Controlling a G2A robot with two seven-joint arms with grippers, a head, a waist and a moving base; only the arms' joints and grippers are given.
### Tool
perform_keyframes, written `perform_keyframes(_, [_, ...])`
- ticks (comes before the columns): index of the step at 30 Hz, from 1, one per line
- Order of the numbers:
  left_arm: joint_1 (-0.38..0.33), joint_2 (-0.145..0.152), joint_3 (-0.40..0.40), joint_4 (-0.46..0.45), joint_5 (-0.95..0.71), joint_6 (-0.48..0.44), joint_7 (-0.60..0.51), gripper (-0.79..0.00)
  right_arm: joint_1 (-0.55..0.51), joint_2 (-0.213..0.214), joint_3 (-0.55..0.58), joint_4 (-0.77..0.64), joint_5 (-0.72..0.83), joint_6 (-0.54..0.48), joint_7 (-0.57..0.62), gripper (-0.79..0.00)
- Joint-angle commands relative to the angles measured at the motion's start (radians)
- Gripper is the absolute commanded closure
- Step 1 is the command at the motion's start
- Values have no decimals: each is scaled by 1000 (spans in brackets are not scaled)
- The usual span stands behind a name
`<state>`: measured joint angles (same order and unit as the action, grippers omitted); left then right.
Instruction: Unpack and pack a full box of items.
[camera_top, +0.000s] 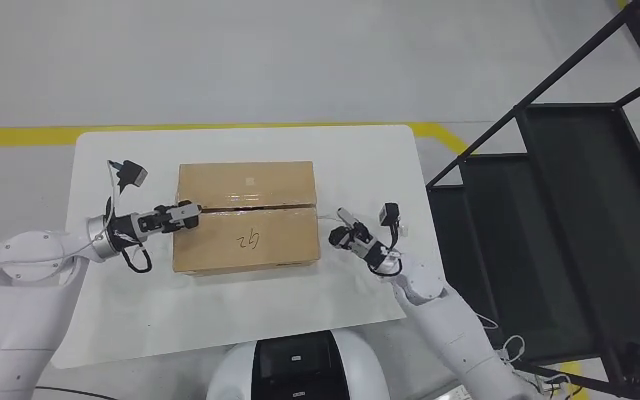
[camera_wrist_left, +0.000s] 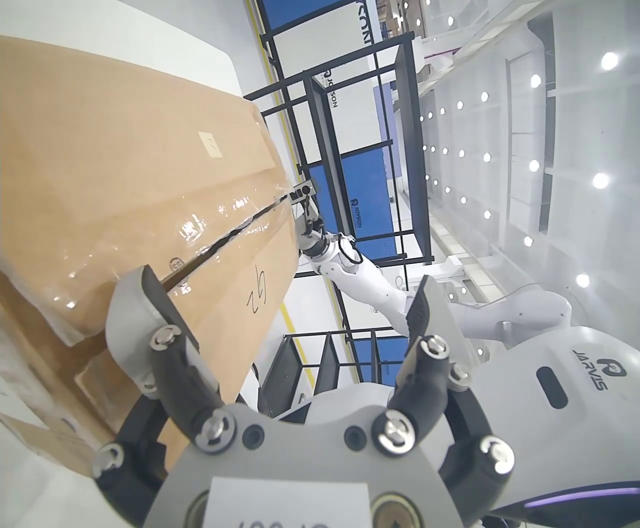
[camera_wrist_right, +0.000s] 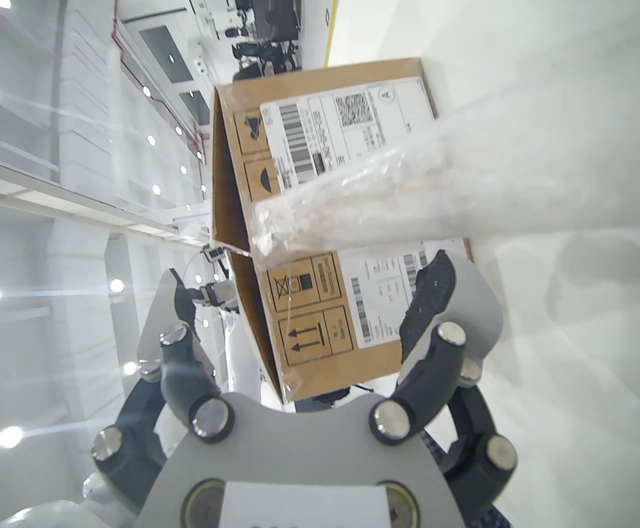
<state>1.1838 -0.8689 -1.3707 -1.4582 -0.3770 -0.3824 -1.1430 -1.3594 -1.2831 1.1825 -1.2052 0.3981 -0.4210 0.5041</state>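
The cardboard box (camera_top: 247, 215) is set at the middle of the white tabletop (camera_top: 370, 160), its top flaps down and its centre seam (camera_wrist_left: 240, 225) seen slit through the clear tape. The left end effector (camera_wrist_left: 287, 285) is held released at the box's left end, one finger laid at the seam's end, judged so that a flap can be pried up. The right end effector (camera_wrist_right: 305, 270) is held just beside the opposite end, likewise spread. A strip of clear tape (camera_wrist_right: 400, 200) hanging from the seam is stretched before it; whether it is stuck to a finger cannot be told. Unpacking is judged barely begun.
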Motion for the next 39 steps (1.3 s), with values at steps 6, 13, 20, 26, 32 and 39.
perform_keyframes(6, [10, 0, 1, -6, 11, 5, 11, -785, 66, -33, -51, 82, 78, -137, -67, -785])
perform_keyframes(13, [15, 0, 1, -9, 27, 6, 22, -785, 52, -32, -18, 69, 36, -212, -124, -785])
perform_keyframes(20, [17, 0, 0, -10, 35, 9, 29, -785, 2, -18, 35, -26, -36, -223, -147, -785])
perform_keyframes(26, [19, 0, -1, -11, 44, 9, 36, -785, -42, -9, 68, -108, -101, -207, -169, -785])
perform_keyframes(32, [20, 0, -3, -13, 41, 8, 40, -785, -89, 3, 111, -191, -183, -189, -170, -785])
perform_keyframes(39, [24, -1, -1, -18, 43, 8, 42, -785, -104, 11, 141, -232, -257, -169, -180, 0])
